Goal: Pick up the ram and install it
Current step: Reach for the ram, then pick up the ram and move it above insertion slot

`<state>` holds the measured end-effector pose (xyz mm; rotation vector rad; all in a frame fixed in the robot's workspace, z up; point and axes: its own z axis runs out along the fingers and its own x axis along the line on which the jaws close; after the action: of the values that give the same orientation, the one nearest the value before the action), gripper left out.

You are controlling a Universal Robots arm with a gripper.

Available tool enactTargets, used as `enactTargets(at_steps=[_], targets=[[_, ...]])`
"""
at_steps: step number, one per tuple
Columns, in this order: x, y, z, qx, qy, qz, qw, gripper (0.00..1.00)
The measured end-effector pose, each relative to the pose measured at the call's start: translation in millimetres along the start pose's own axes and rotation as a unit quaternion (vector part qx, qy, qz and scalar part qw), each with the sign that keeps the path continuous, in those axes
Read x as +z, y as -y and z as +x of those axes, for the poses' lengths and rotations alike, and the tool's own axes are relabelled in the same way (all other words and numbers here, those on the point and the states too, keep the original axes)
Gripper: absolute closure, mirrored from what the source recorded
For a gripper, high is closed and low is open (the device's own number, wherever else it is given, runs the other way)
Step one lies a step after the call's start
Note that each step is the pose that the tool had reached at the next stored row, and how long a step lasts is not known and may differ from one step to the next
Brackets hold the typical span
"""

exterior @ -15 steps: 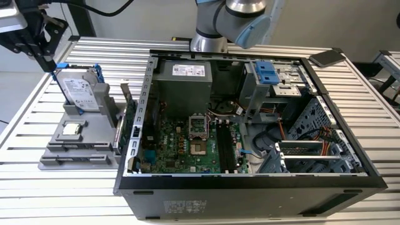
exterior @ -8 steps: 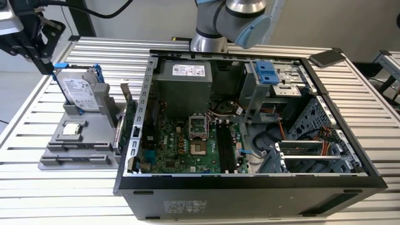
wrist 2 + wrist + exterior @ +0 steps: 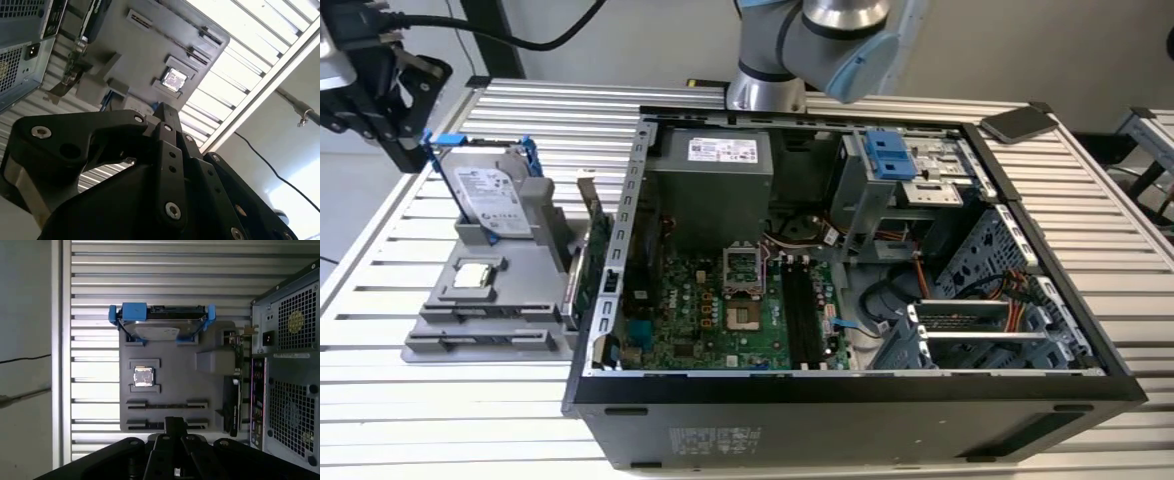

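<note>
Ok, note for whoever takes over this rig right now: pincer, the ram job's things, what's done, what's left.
Pincer: shut, empty, raised over the grey parts holder beside the open computer case.
Ram: cannot tell whether a stick sits in the holder's slots.
Motherboard ram slots: black, inside the case; filled or not, unclear.
Done: nothing evident. Left: pick-up and install.

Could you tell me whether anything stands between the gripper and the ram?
Nothing visible does. The gripper hangs over the grey holder, near its slots, where a thin dark strip seems to be the ram, seen edge-on and uncovered. The drive and the chip sit further along the holder, off that path.
</note>
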<state>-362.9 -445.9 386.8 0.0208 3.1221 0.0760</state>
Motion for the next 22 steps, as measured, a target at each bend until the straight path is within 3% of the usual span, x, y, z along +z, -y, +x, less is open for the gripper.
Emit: enactTargets(at_steps=[4,16,19,22], targets=[[0.5,12.1,-0.2,0.0,-0.0001,0.0,1.0,1.0],[3.6,40.3,-0.5,-0.001,-0.0012,0.0,1.0,1.0],[4.0,45.2,-0.6,-0.001,-0.0014,0.0,1.0,1.0],[4.1,45.8,-0.5,-0.001,-0.0014,0.0,1.0,1.0]])
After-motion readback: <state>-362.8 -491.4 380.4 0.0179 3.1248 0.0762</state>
